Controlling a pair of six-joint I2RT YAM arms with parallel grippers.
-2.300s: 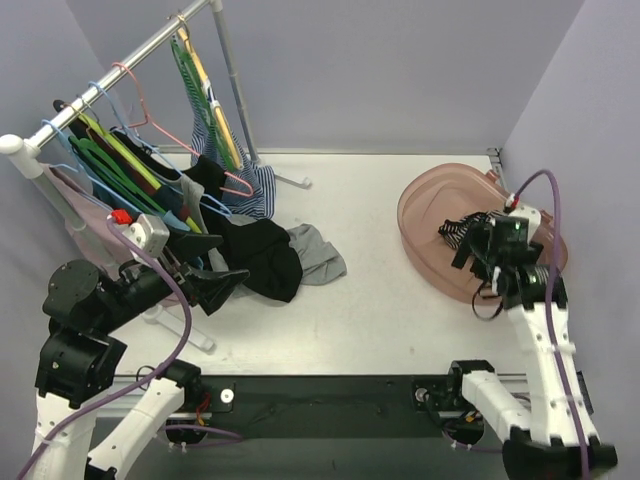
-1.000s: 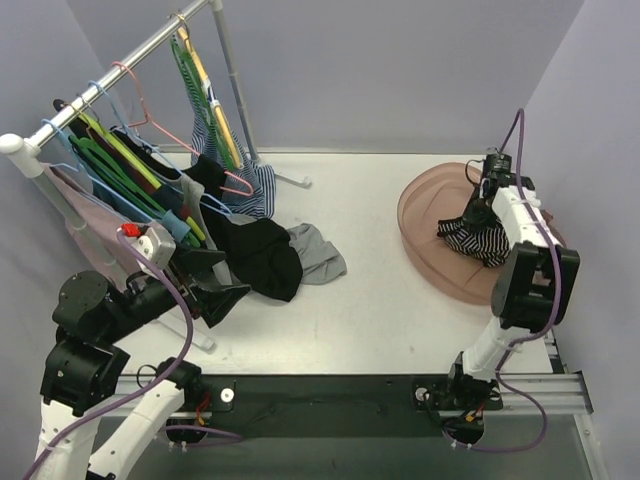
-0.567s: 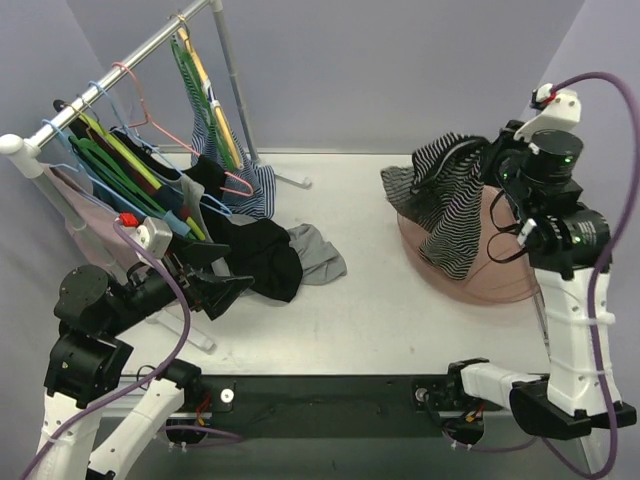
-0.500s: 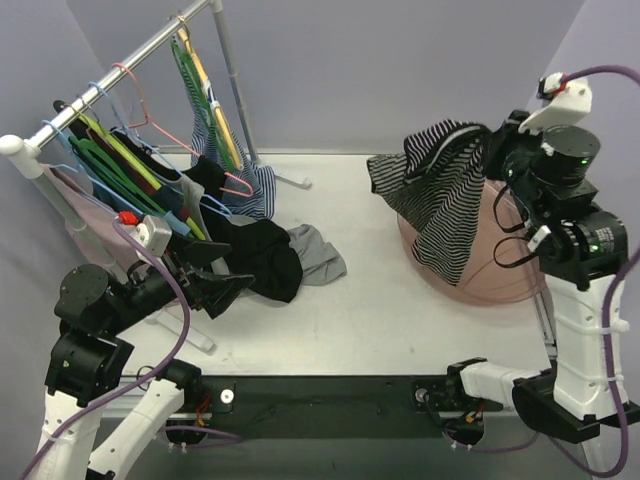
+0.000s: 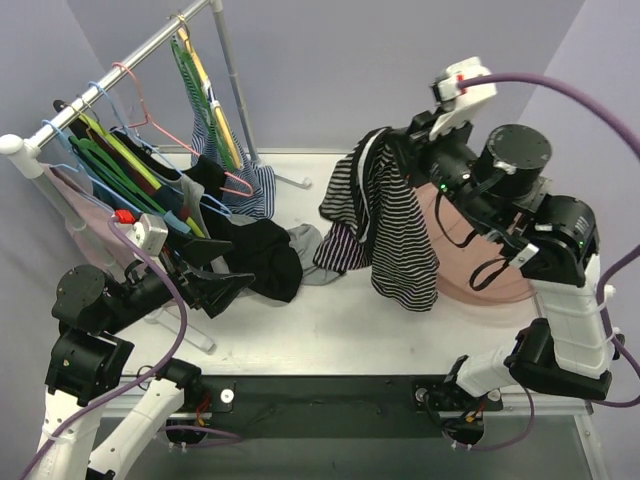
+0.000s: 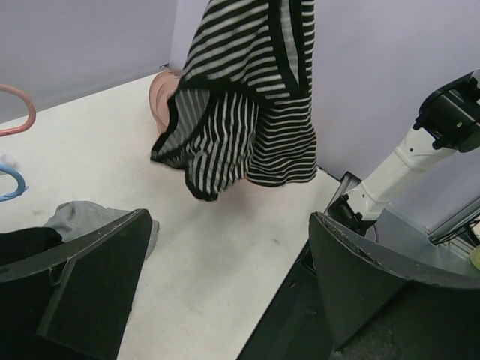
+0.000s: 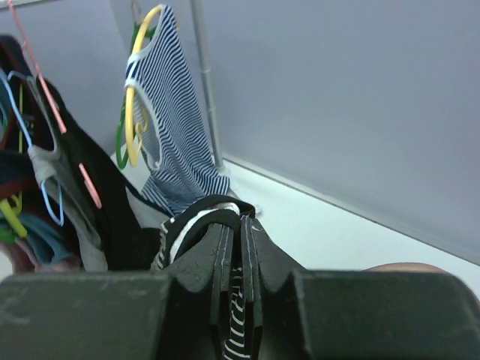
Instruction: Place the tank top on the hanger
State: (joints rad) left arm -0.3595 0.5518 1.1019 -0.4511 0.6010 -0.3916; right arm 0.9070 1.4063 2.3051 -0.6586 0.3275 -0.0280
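The tank top [image 5: 385,220], black-and-white striped with dark edging, hangs limp in the air over the middle of the table. My right gripper [image 5: 392,140] is shut on its top edge. In the right wrist view a dark-edged strap [image 7: 187,225] loops over the shut gripper [image 7: 241,221]. The left wrist view shows the top [image 6: 247,112] dangling ahead. My left gripper [image 5: 222,270] is open and empty, high at the left beside the black cloth; its wide jaws frame bare table [image 6: 225,247]. A bright-green hanger [image 5: 108,165] hangs among others on the rail at the left.
A clothes rail [image 5: 120,65] crosses the back left, with a blue-and-white striped garment [image 5: 215,130] on a yellow hanger [image 7: 131,112] and a pink wire hanger [image 5: 140,105]. Black cloth [image 5: 260,255] and grey cloth [image 5: 320,250] lie below it. A pink basin [image 5: 480,270] stands at the right.
My right gripper has lifted the tank top out of the pink basin and carried it left, over the middle of the table. The left arm has barely moved.
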